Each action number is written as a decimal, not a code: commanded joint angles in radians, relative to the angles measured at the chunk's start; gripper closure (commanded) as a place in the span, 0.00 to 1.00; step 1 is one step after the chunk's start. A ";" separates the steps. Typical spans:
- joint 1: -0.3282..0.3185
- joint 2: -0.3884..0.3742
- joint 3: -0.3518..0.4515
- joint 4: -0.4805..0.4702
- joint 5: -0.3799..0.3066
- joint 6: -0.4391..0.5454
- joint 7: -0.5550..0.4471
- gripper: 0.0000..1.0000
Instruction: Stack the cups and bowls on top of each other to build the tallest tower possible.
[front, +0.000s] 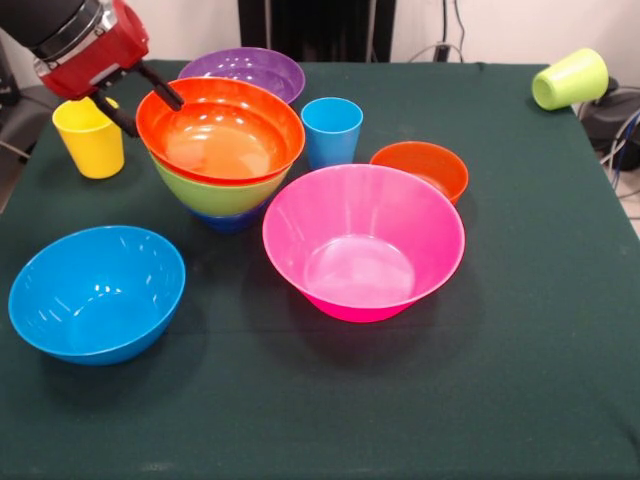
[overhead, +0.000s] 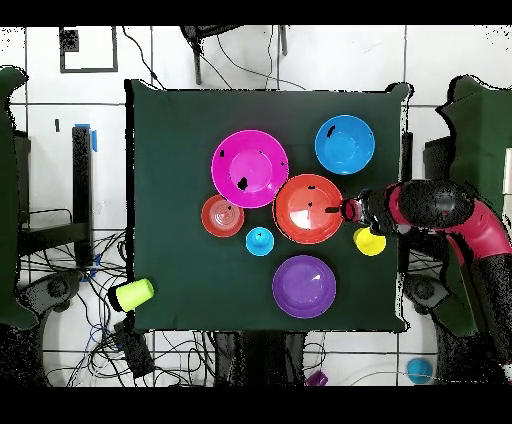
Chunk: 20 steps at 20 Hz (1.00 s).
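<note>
Orange-red bowl (front: 222, 135) atop the tower (front: 222, 165), the open hand (front: 150, 102) at its rim.

No text, label, brand, number or sign can be read in either view, neither on the bowls and cups nor on the green tabletop (front: 540, 330).

tool (front: 145, 98) at orange-red bowl (front: 222, 130) rim | tower (front: 222, 165) upright
</note>
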 joint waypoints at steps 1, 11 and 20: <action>0.031 0.003 -0.002 0.038 -0.044 -0.056 -0.145 0.00; 0.036 -0.029 0.007 0.073 -0.027 -0.064 -0.104 0.00; 0.080 -0.090 0.023 0.097 0.018 -0.044 -0.035 0.00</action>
